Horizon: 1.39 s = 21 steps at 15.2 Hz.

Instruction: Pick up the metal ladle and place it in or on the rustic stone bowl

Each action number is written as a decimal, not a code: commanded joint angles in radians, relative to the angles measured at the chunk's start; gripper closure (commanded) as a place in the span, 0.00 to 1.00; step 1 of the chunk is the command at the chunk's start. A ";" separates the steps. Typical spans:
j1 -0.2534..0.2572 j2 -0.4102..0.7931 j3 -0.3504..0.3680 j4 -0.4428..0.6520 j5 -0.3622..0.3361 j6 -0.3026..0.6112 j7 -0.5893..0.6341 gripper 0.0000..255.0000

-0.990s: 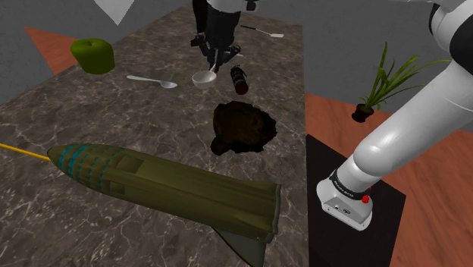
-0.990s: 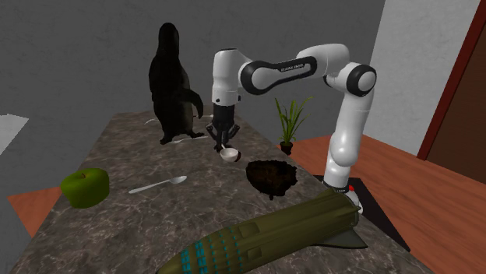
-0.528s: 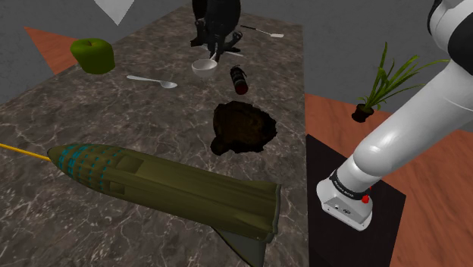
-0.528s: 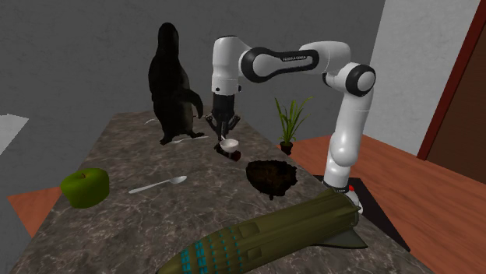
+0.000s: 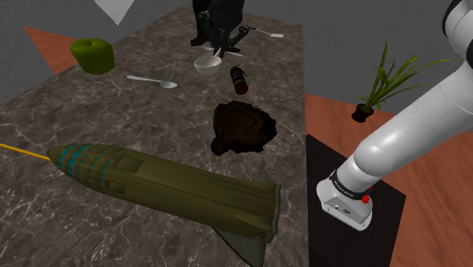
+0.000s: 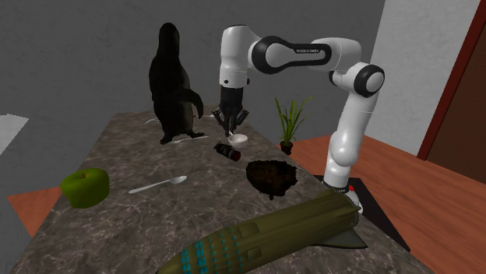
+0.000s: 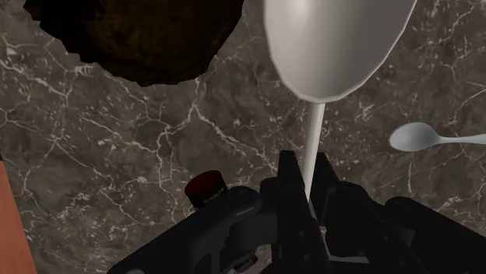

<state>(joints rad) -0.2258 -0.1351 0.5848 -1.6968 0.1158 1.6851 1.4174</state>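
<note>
The ladle, a pale cup (image 5: 207, 64) on a thin handle (image 7: 314, 140), hangs below my gripper (image 5: 217, 47), which is shut on the handle. In the wrist view the two fingers (image 7: 290, 180) clasp the handle, with the cup (image 7: 335, 39) beyond them. The cup (image 6: 238, 140) hangs just above the marble table, under the gripper (image 6: 231, 128). The rough dark brown stone bowl (image 5: 242, 126) (image 6: 271, 176) (image 7: 140, 35) rests on the table nearer the stand, apart from the ladle.
A small dark bottle with a red cap (image 5: 239, 79) (image 6: 227, 150) lies between ladle and bowl. A spoon (image 5: 151, 80) and a green object (image 5: 92, 54) lie to the shoulder view's left. A big olive rocket (image 5: 167, 182) lies near the front. A black penguin figure (image 6: 173, 82) stands behind.
The gripper has risen with the ladle, lifting its cup off the table beside the bottle. It has shifted slightly to the second exterior view's right.
</note>
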 commanded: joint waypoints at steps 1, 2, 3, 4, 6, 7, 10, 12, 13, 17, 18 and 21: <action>0.012 -0.075 0.000 -0.065 0.040 0.003 0.005 1.00; 0.019 -0.106 0.000 -0.089 0.057 0.000 0.010 1.00; 0.028 -0.137 0.000 -0.112 0.073 -0.004 0.015 1.00; 0.037 -0.168 0.000 -0.133 0.089 -0.008 0.021 1.00; 0.056 -0.226 0.002 -0.171 0.119 -0.019 0.036 1.00; 0.066 -0.254 0.003 -0.188 0.133 -0.025 0.044 1.00; 0.099 -0.333 0.009 -0.232 0.173 -0.047 0.074 1.00; 0.118 -0.372 0.013 -0.251 0.193 -0.061 0.092 1.00; 0.120 -0.376 0.014 -0.268 0.196 -0.048 0.090 1.00; 0.126 -0.390 0.020 -0.332 0.206 0.002 0.082 1.00; 0.127 -0.393 0.021 -0.347 0.209 0.015 0.081 1.00; 0.132 -0.401 0.027 -0.392 0.217 0.053 0.075 1.00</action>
<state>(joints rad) -0.0954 -0.5330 0.6113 -2.0759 0.3301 1.7272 1.4948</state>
